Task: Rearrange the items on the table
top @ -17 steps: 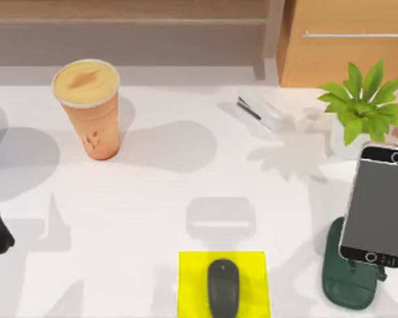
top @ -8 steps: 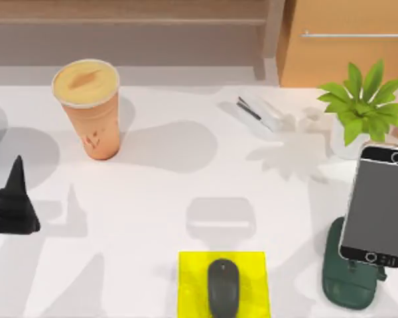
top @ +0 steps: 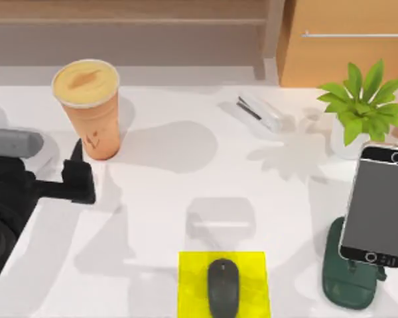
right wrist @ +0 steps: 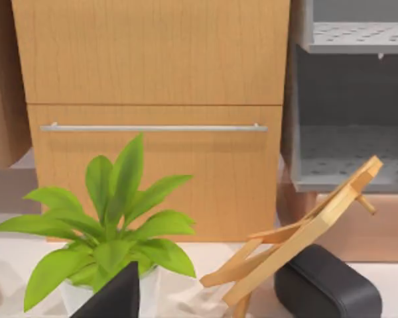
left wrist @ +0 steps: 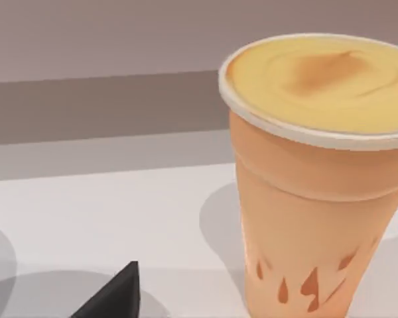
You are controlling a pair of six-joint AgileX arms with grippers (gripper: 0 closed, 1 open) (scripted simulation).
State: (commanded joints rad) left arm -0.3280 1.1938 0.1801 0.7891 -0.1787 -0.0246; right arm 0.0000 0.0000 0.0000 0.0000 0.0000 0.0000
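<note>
The orange-tan cup (top: 87, 106) with a foamy top stands upright at the table's (top: 159, 218) back left, and looms close in the left wrist view (left wrist: 312, 192). My left gripper (top: 78, 173) is open just in front of and slightly left of the cup, apart from it, with one dark fingertip (left wrist: 116, 298) showing. The dark grey mouse (top: 223, 286) lies on a yellow mat (top: 192, 265) at the front centre. The smartphone (top: 378, 205) leans on a dark green stand (top: 345, 285) at the right. My right arm is parked off the right side.
A white stapler (top: 260, 111) lies at the back centre. A green plant (top: 361, 106) sits at the back right, also seen in the right wrist view (right wrist: 113, 225) before a wooden cabinet (right wrist: 152, 59), a slanted wooden rack (right wrist: 305, 238) and a dark rounded object (right wrist: 325, 285).
My left arm has swung in from the left edge, rightward and toward the back, bringing its gripper close to the cup. Nothing else has moved.
</note>
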